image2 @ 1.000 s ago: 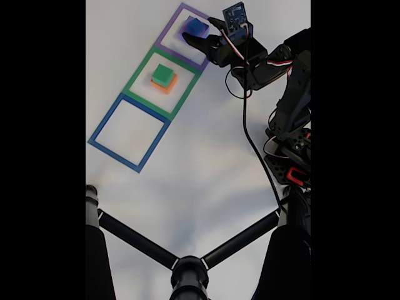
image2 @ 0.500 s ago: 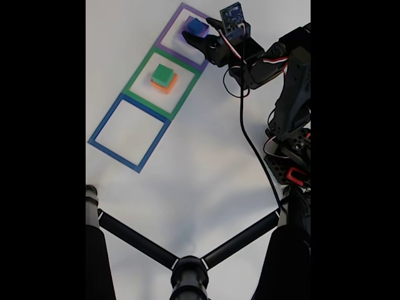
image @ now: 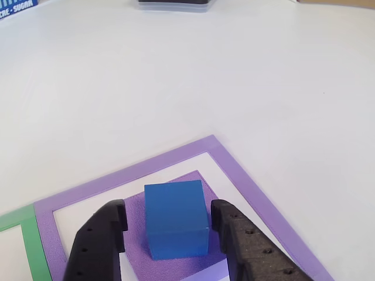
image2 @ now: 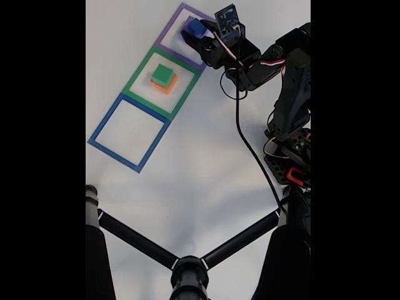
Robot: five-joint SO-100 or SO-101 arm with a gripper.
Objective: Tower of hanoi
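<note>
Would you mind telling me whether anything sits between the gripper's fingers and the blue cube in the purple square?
Nothing visible does. In the other view the blue cube sits on a purple block inside the purple square, and the open gripper straddles it, one finger on each side with bare gaps between.

Arm (image2: 290, 94) is all black w/ blocky servo segments, red accents near the base and a small red part by the lower joint. Thin black cable (image2: 247, 144) runs from the wrist area down along the table toward the base; white/red wires loop btwn upper segments, and a small blue circuit board (image2: 227, 15) sits on top by the wrist. Gripper (image: 170, 225) has two matte black printed fingers (image: 249, 246), rounded at the tips, rough grainy texture w/ small round holes on the faces.
</note>
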